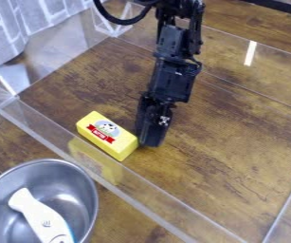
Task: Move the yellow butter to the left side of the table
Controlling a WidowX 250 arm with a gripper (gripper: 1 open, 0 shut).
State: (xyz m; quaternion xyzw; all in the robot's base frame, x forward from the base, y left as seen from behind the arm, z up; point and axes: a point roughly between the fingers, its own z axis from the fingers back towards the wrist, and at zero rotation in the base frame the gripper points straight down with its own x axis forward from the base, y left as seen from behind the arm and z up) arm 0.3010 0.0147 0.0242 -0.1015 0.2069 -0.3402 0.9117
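Camera view — the yellow butter (107,135) is lying flat on the table (236,161), close to the clear wall (173,204) along the near edge and toward the left corner. The gripper (151,134) is pointing steeply down just beside the box's right end; whether its jaws are parted or closed cannot be told here, and nothing is showing as grasped. The box seems to be sitting on the left portion already — judging the move largely done, with only backing off remaining. A steel bowl (34,209) with a white spoon (36,214) is resting outside that wall.
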